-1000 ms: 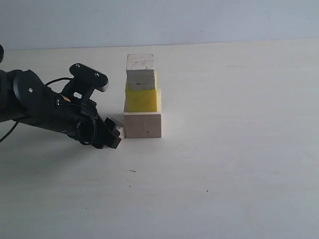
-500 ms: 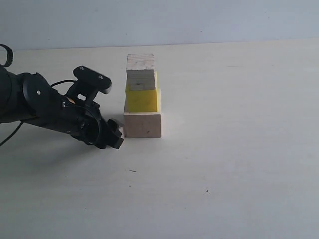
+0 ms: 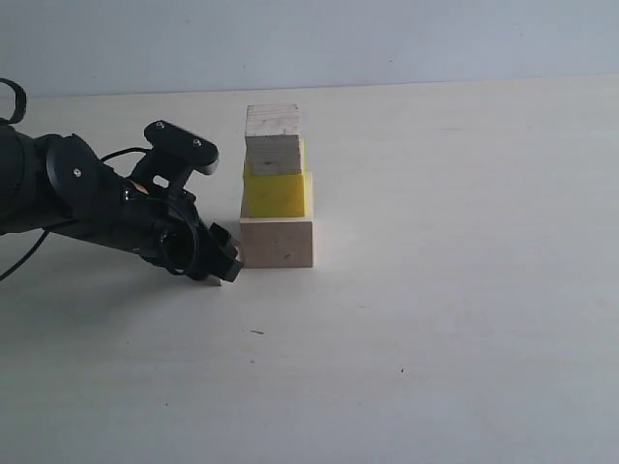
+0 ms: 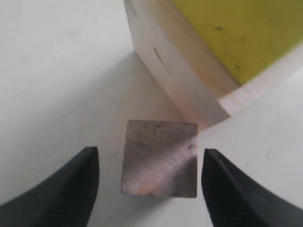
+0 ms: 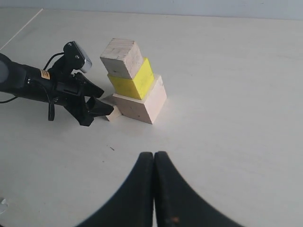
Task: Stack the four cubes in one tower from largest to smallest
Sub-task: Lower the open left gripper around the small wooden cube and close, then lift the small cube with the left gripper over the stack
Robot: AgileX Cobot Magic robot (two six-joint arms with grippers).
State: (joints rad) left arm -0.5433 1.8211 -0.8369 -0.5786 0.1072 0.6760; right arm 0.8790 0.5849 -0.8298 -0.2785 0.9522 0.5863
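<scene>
Three cubes stand stacked on the table: a large pale wood cube (image 3: 277,242) at the bottom, a yellow cube (image 3: 276,193) on it, a medium wood cube (image 3: 273,138) on top. The small wood cube (image 4: 160,158) lies on the table beside the large cube (image 4: 180,80), below the yellow one (image 4: 236,28). My left gripper (image 4: 150,152) is open around the small cube, with a gap on each side. In the exterior view the left gripper (image 3: 224,263) hides that cube. The right wrist view shows the small cube (image 5: 113,114) at the tower's foot. My right gripper (image 5: 154,156) is shut and empty, far from the tower.
The pale table (image 3: 455,319) stretches wide to the right of the tower and in front of it. The left arm (image 3: 87,198) with its cable lies low over the table to the tower's left.
The left gripper has turned slightly and edged toward the foot of the tower, now covering the small cube in the exterior view. The tower and right gripper have not moved.
</scene>
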